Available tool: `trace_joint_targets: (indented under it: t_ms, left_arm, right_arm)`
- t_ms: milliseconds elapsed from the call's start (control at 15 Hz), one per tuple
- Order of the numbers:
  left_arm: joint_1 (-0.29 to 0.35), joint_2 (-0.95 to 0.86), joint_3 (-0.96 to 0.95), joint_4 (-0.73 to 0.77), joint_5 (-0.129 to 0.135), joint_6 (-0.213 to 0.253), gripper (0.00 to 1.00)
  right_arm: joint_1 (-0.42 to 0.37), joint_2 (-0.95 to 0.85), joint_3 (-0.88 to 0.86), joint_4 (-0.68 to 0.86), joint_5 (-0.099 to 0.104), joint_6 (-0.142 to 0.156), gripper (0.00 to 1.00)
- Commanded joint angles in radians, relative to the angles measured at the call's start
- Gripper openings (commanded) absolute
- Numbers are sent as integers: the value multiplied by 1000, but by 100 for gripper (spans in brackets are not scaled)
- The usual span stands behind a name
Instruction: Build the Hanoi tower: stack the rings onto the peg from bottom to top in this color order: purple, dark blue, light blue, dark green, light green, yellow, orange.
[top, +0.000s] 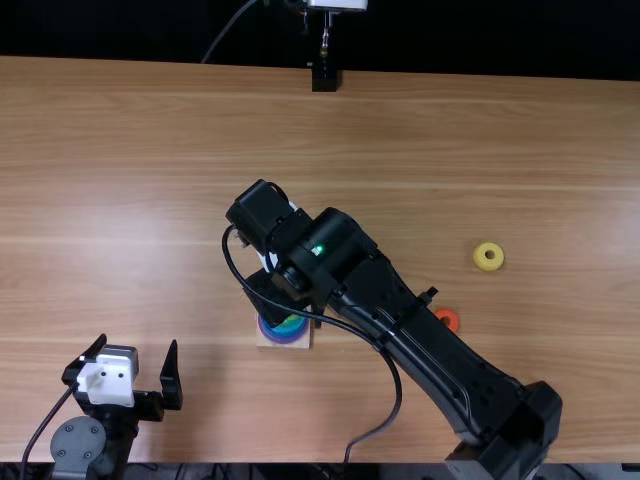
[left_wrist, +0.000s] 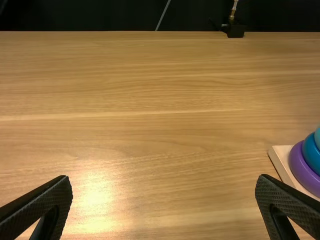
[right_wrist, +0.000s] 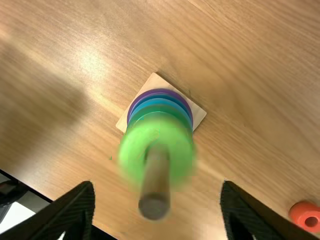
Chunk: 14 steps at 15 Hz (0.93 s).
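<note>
Right hand partly open, near peg

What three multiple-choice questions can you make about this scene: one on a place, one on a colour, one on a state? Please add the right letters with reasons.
1. Where is the yellow ring?
A) On the peg
B) On the table
C) In the left hand

2. Which colour is the lowest ring on the wooden base?
A) Orange
B) Yellow
C) Purple

3. How is the right hand?
A) Open
B) Shut on a ring
C) Shut and empty

Answers:
1 B: it lies flat on the wood.
2 C: purple shows directly above the base.
3 A: its fingers stand partly apart.
</note>
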<state>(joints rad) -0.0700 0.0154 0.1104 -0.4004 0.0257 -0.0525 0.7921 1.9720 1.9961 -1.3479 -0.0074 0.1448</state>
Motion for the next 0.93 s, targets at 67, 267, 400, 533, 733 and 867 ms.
trace_joint_targets:
  t_ms: [67,267,400,533,733,867]
  left_arm:
    - [12,-15,-110,-73,-4,12,100]
    - [12,-15,-110,-73,-4,12,100]
    - [12,-15,-110,-73,-4,12,100]
    - [12,-15,-110,-73,-4,12,100]
    - [12,-15,-110,-73,-4,12,100]
    - [12,-15,-110,-73,-4,12,100]
  right_arm:
    - [1,-1,10,5,2,6,100]
    - [-4,-5,53,16,7,4,100]
    - [-25,-9,61,64,6,4,100]
    - [-105,-18,47,165,-4,1,100]
    - [-209,-45,18,207,-2,-3,100]
    - [-307,-51,-31,209,0,-10,100]
